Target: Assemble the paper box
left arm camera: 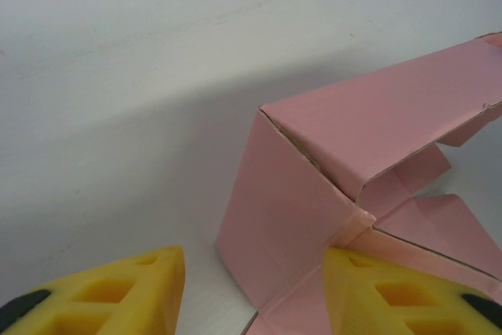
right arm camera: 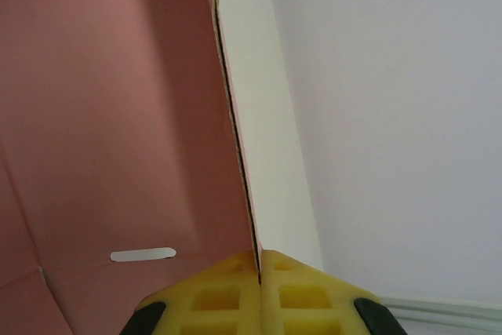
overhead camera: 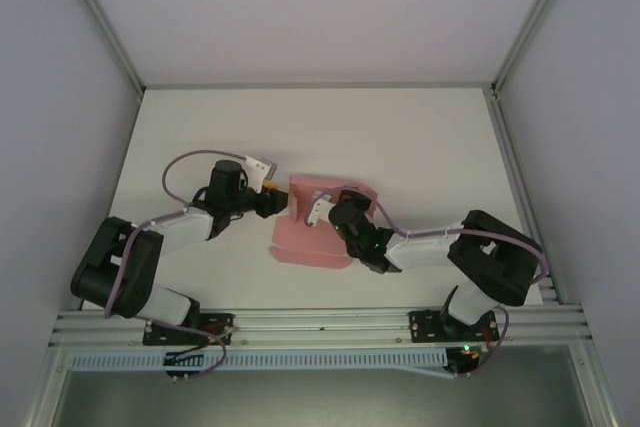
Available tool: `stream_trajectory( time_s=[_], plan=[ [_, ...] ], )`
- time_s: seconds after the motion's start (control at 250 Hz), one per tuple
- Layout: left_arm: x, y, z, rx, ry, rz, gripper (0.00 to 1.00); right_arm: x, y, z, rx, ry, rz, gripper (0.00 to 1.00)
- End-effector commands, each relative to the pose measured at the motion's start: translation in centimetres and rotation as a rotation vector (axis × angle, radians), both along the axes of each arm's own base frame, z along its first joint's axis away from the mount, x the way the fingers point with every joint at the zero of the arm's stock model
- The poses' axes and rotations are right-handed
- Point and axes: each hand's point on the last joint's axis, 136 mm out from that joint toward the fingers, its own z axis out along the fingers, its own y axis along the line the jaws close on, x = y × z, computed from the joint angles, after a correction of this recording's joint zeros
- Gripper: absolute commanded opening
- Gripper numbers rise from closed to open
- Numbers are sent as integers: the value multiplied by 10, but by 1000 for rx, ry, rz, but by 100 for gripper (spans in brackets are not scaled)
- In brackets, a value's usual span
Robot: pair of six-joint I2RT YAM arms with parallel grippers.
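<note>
The pink paper box (overhead camera: 300,239) lies partly folded at the middle of the white table, between the two arms. My left gripper (overhead camera: 281,199) is at its left edge. In the left wrist view an upright pink panel (left arm camera: 282,209) stands between the yellow fingers (left arm camera: 118,292), and the left gripper (left arm camera: 255,296) is open around it; the left finger is apart from the card. My right gripper (overhead camera: 328,209) is over the sheet. In the right wrist view the right gripper (right arm camera: 259,272) is shut on the thin edge of a raised pink wall (right arm camera: 118,115).
White table (overhead camera: 420,137) extends behind and to both sides of the box. Grey enclosure walls and corner posts (overhead camera: 520,37) ring it. An aluminium rail (overhead camera: 320,322) with the arm bases runs along the near edge. A small slot (right arm camera: 143,255) is cut in the pink card.
</note>
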Motion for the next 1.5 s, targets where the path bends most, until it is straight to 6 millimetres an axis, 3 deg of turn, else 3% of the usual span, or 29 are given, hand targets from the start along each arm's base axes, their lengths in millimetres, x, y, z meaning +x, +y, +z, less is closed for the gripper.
stream_trajectory(
  time_s=[0.0,0.351,0.539,0.918,1.094,1.418,1.493],
  plan=[
    [-6,-4,-11,-2,-10,-16,48,-6,4,-4,-19,-7,26,0],
    [-30,-22,-26,0,-40,-74,47,-17,-7,-11,-35,46,36,0],
    [-17,-23,-22,11,-65,-43,47,-24,-9,-25,-76,82,67,0],
    [-8,-33,-12,-11,-105,-43,41,-34,-4,-42,-134,127,94,0],
    [1,-33,-4,3,-154,17,49,-38,-2,-44,-125,139,92,0],
    [28,-11,-23,169,-194,246,24,-38,0,-39,-79,148,79,0],
    [32,-7,-26,229,-225,326,10,-38,1,-39,-60,160,74,0]
  ],
)
